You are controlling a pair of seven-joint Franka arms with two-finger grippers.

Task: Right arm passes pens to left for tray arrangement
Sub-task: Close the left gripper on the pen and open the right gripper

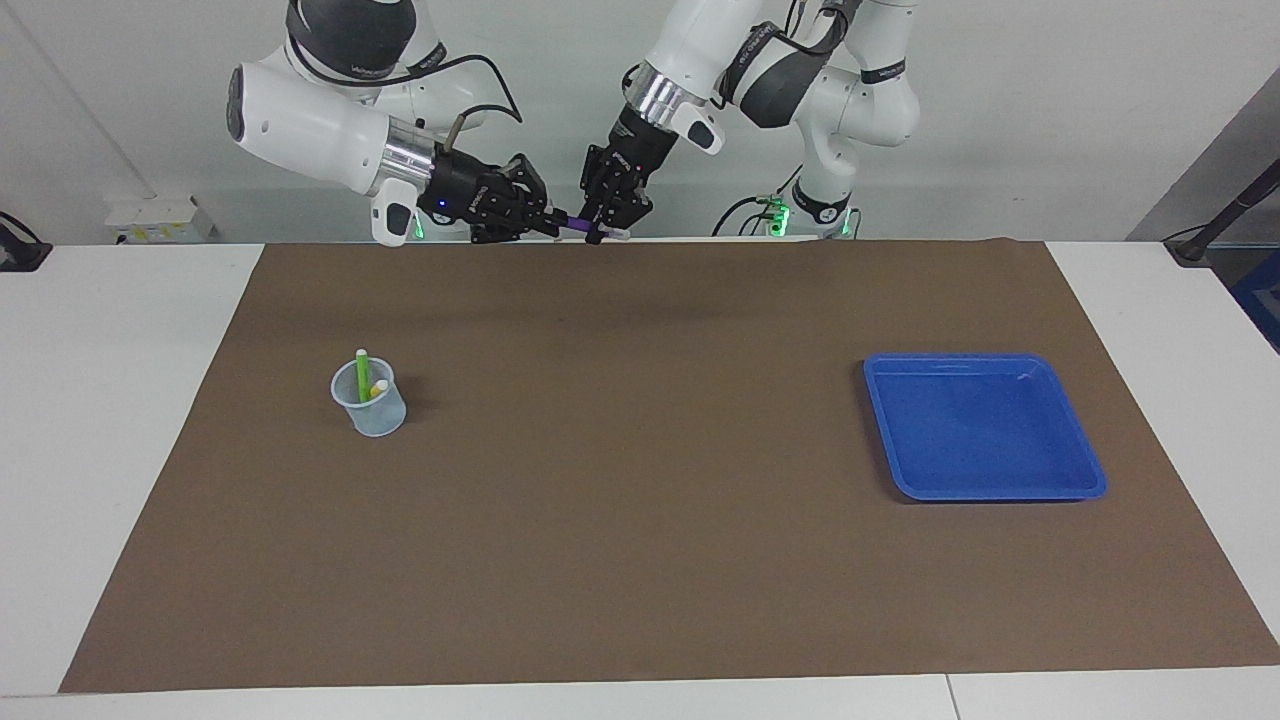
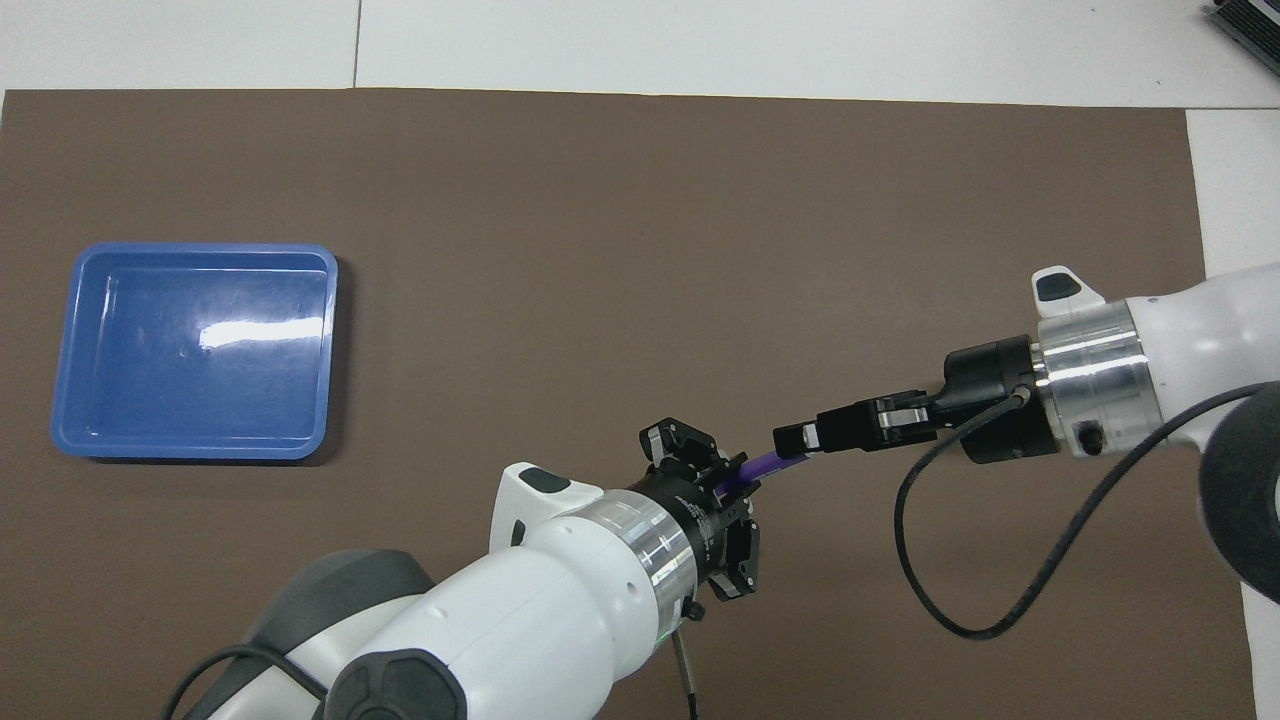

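Observation:
The purple pen (image 1: 573,227) (image 2: 762,464) hangs level in the air over the robots' edge of the brown mat. My right gripper (image 1: 553,226) (image 2: 790,440) is shut on one end of it. My left gripper (image 1: 598,232) (image 2: 728,487) is closing on the other end. The green pen (image 1: 362,374) and the yellow pen (image 1: 378,388) stand in a small translucent cup (image 1: 372,412) toward the right arm's end of the table. The blue tray (image 1: 1000,494) (image 2: 190,452) lies toward the left arm's end with nothing in it.
A brown mat (image 1: 640,520) (image 2: 600,220) covers most of the white table. A black cable (image 2: 920,590) loops down from the right wrist. In the overhead view the right arm hides the cup.

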